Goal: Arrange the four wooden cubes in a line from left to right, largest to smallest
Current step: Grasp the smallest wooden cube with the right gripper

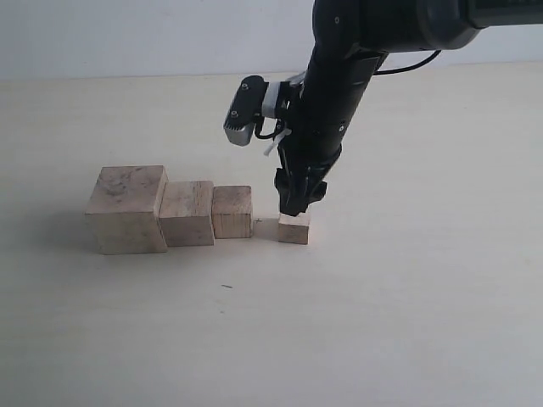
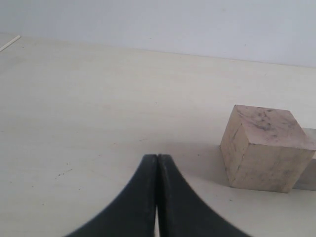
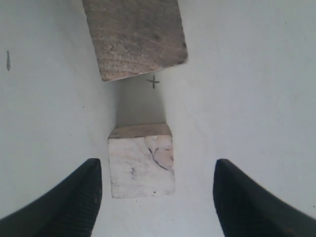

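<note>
Four wooden cubes (image 1: 187, 213) sorted?
— Largest to smallest, yes. The smallest cube (image 1: 293, 228) stands slightly apart from the third cube (image 1: 232, 211). The right gripper (image 1: 299, 199) hangs over it, fingers spread, touching nothing. Left gripper (image 2: 157, 163): fingers together.
— Remaining?
— Perhaps closing that gap.

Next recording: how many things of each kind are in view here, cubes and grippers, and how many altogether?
Pale light-tan wooden cubes: 4 (largest cube, second cube, third cube, smallest cube)
Black grippers: 2 (left gripper, right gripper)
Total: 6
</note>
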